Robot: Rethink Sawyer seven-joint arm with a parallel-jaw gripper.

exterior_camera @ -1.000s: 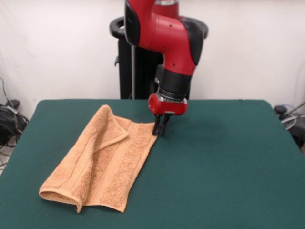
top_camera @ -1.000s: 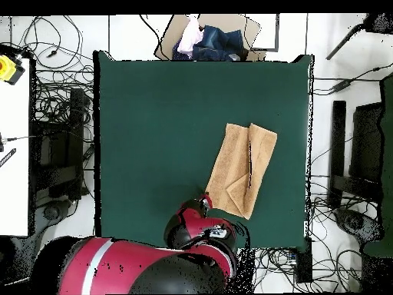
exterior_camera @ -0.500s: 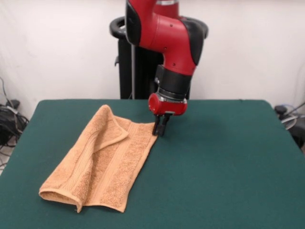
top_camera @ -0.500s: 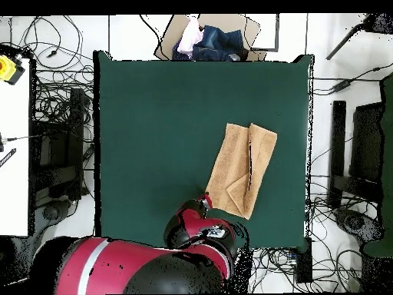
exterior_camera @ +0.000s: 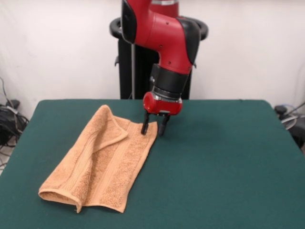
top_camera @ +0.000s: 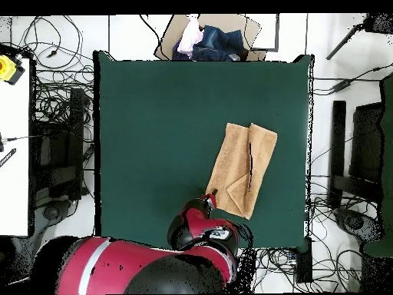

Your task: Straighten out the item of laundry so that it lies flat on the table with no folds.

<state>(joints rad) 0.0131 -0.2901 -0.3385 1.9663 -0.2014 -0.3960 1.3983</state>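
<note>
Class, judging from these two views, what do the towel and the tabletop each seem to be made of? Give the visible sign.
The towel: apparently terry cloth, peach, with a nubby looped pile and flatter woven bands. The tabletop: probably felt or a similar cloth covering, dark green, matte and glare-free; what lies beneath cannot be seen.

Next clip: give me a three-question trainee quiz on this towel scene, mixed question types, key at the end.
1. True or false: the towel lies fully flat, with no folds.
2. Multiple choice: the hand is (a) open at the towel's far corner, (b) shut on the towel's middle, (c) out of view.
3. Short answer: what colour is the table top?

Key: 1. False; a flap is folded over along its length. 2. a; its two fingers stand apart at the corner nearest the arm. 3. Dark green.
</note>
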